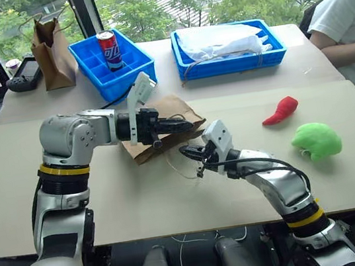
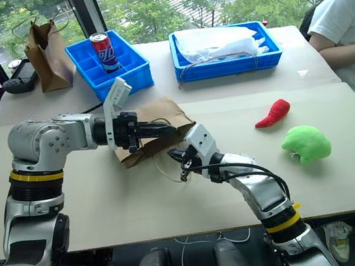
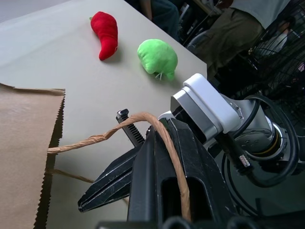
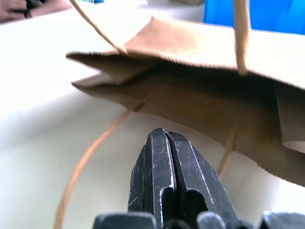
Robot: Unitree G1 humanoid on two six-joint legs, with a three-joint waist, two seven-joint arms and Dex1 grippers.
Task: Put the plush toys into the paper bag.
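A: How does the left tool [image 1: 186,126] stand?

B: Its black fingers are pressed together, and a twine handle [image 3: 143,125] of the paper bag [image 1: 175,110] loops over them. That handle runs from the bag's serrated mouth edge across the top of the fingers, so the tool carries it hooked on rather than pinched.

A: And the right tool [image 1: 185,150]?

B: Fully closed too, fingers touching along their length, holding nothing. It points at the bag's mouth from about five o'clock, just short of the open edge, near the second handle [image 4: 90,152] that trails loose on the worktop [image 1: 174,200].

A: Where does the bag lie?

B: Flat on its side near the middle of the worktop, mouth toward the right tool, its upper lip lifted slightly off the lower one.

A: The plush toys?

B: Both out on the worktop at about three o'clock from the bag, well apart from it. The red chili toy [image 1: 280,110] lies farther back; the green toy [image 1: 317,139] sits nearer the front edge, close beside it but not touching.
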